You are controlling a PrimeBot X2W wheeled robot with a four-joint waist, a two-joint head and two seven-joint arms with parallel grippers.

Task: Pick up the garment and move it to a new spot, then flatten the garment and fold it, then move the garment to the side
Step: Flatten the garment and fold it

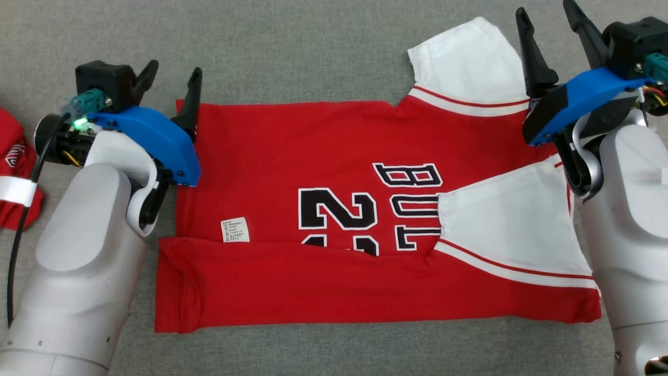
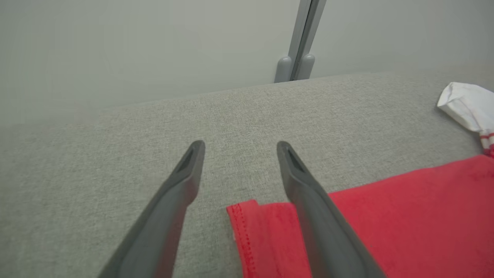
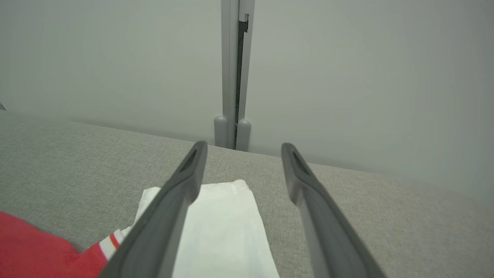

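Forearms: my 2 pale forearms (image 1: 78,250) sit closest to the head camera, 1 at each lower corner, with the jersey (image 1: 323,151) between them.
Left gripper: the left gripper (image 1: 176,68) has its jaws apart with nothing between them, and it hangs at the jersey's far left corner.
Left fingers: in the left wrist view (image 2: 240,143) the inner finger (image 2: 316,208) crosses the red hem corner. The outer one is over bare cloth, and I can't tell whether either touches.
Right gripper: the right gripper (image 1: 544,8) is spread wide and holds nothing, at the jersey's far right end.
Right fingers: in the right wrist view (image 3: 243,144) the inner finger (image 3: 166,220) crosses the far sleeve (image 3: 224,231).
Jersey: red, flat on the grey cloth surface (image 1: 292,47), spanning from 1 gripper to the other. Its near long edge is folded up over the body, hiding the bottom of the black-and-white lettering.
Far sleeve: white, spread out just beside the right gripper's inner finger (image 1: 464,57).
Near sleeve: the near sleeve (image 1: 506,219) is white with a red stripe, folded in over the body behind the right gripper.
Care tag: the care tag (image 1: 235,230) is white, on the red body, behind the left gripper.
Second red garment: the second red garment (image 1: 13,156) lies outside the left gripper, at the view's edge.
Post: a grey post (image 3: 233,77) stands straight ahead of the right gripper.
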